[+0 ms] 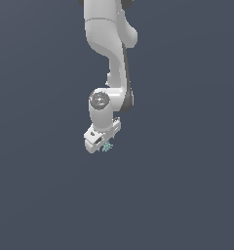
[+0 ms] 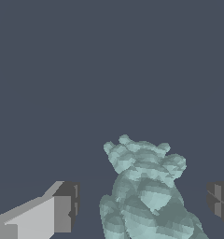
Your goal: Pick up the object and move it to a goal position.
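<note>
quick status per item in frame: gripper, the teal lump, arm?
gripper: open, a finger on each side of the lump, gaps showing on both sides.
teal lump: between the fingers, not clamped; whether it rests on the surface cannot be told.
arm: reaching down, wrist low over the lump.

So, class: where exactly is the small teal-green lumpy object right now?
In the exterior view the object sits just under the gripper, near the frame's centre. In the wrist view it lies between the two open fingers, touching neither.
</note>
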Tool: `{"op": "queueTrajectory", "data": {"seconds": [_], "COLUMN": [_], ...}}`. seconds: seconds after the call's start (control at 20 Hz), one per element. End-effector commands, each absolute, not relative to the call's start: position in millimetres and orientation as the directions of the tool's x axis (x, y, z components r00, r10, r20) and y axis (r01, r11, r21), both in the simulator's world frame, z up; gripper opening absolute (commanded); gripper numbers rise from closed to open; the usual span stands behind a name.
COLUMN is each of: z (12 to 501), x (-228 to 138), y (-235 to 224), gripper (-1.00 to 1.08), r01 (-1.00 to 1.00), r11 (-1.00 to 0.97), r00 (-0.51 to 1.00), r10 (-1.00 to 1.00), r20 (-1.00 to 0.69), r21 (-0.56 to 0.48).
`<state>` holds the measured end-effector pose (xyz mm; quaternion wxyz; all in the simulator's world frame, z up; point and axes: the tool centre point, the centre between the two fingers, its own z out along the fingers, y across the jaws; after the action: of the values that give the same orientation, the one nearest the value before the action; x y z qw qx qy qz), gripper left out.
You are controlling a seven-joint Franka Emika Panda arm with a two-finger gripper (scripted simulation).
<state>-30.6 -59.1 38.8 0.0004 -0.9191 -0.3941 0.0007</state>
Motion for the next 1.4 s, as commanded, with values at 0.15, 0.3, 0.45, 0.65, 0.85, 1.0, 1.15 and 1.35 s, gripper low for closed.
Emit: {"op": "queueTrajectory", "data": {"seconds": [0.15, 0.3, 0.45, 0.65, 0.85, 1.0, 1.15, 1.35], "z": [35, 35, 35, 36, 42, 52, 67, 94], "x": [-30, -30, -30, -29, -30, -31, -33, -36], "y": [-59, -59, -59, -59, -58, -56, -53, -48], "gripper": [-1.00, -1.00, -1.00, -1.00, -1.00, -1.00, -1.00, -1.00], "r01": [0.725, 0.725, 0.725, 0.725, 0.725, 0.725, 0.725, 0.725], "r11": [-0.689, -0.689, -0.689, -0.689, -0.689, -0.689, -0.689, -0.689], "r00": [0.689, 0.689, 0.689, 0.689, 0.689, 0.689, 0.689, 0.689], "r10": [0.725, 0.725, 0.725, 0.725, 0.725, 0.725, 0.725, 0.725], "r20": [0.000, 0.000, 0.000, 0.000, 0.000, 0.000, 0.000, 0.000], "r21": [0.000, 0.000, 0.000, 0.001, 0.001, 0.001, 0.001, 0.001]}}
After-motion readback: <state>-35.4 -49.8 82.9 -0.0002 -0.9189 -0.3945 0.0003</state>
